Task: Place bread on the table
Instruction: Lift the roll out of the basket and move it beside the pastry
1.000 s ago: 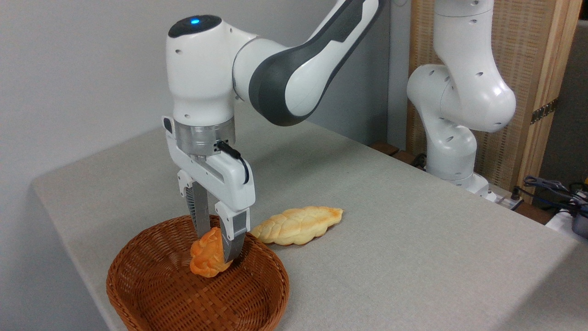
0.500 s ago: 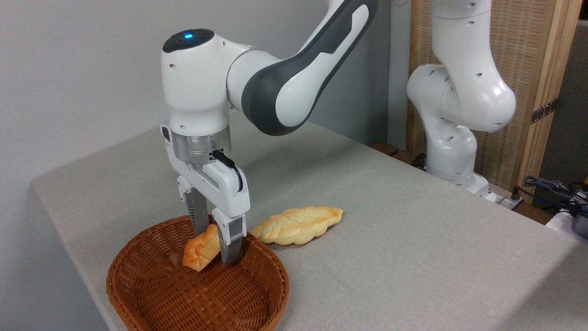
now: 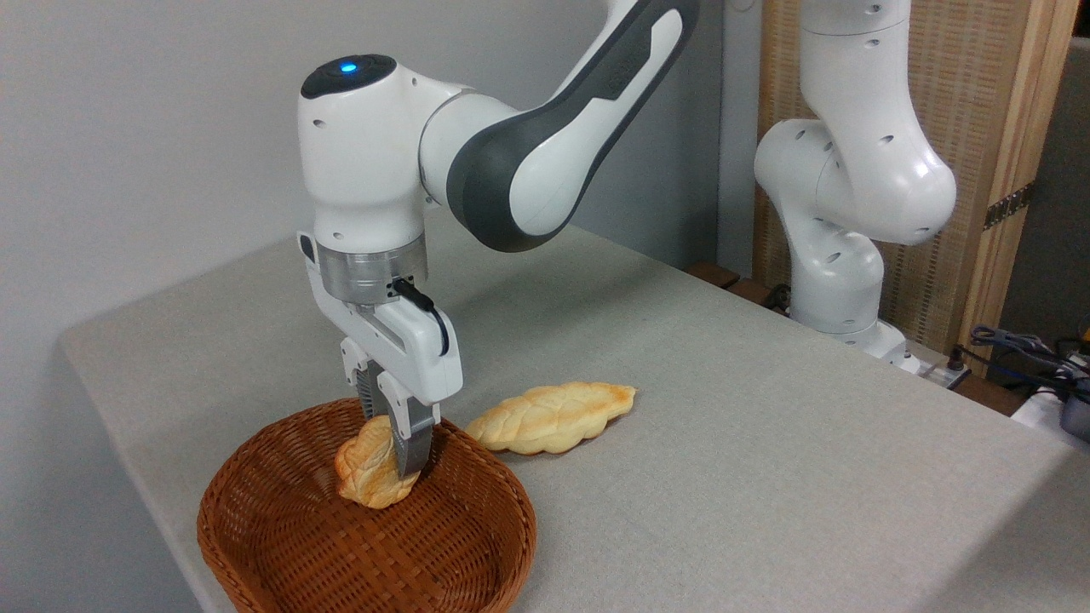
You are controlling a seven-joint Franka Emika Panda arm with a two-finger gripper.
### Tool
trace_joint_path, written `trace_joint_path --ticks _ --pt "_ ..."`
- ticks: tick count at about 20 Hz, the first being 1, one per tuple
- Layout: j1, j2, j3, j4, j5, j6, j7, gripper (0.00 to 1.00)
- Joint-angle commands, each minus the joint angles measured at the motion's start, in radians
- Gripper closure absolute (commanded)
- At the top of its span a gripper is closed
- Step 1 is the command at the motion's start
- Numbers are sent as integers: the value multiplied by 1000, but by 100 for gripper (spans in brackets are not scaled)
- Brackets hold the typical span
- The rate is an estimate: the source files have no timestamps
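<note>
From my remote station I see the arm reaching in from the upper right, with its wrist pointing straight down over the basket. A blue light is lit on top of the wrist housing.

The gripper is lowered into the basket. Its two fingers stand close together and are pinching the bun along its upper right edge. The near finger lies across the front of the crust; the far finger is mostly hidden behind the near one and the bun.

The bun is orange-golden with a cracked crust. It sits inside the basket, toward the rear centre, tilted with its upper edge up between the fingers. I cannot tell whether its lower edge is touching the woven floor or is just clear of it.

The basket is brown wicker, round and shallow. It rests on the table at the near left corner, and its front edge runs past the bottom of the picture.

A longer, pale-yellow braided loaf lies flat on the grey-beige cloth, just beside the right rear rim of the basket and apart from the gripper.

A second robot arm stands past the far right edge of the table, in front of a woven wood-framed screen. Cables lie at the far right.
</note>
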Motion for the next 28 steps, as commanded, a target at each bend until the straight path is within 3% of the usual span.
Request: trace_joint_path --ticks 1,7,12,15,20,28 --pt "0 -7 5 8 -7 20 17 59" --pt "2 -96 14 25 -15 3 2 59" --pt "5 -182 20 24 -17 -156 2 58" --pt "3 -208 23 21 -18 -265 4 52" --pt "0 -211 11 12 -18 -434 4 46" --pt "-72 -156 9 -42 -14 -446 11 32"
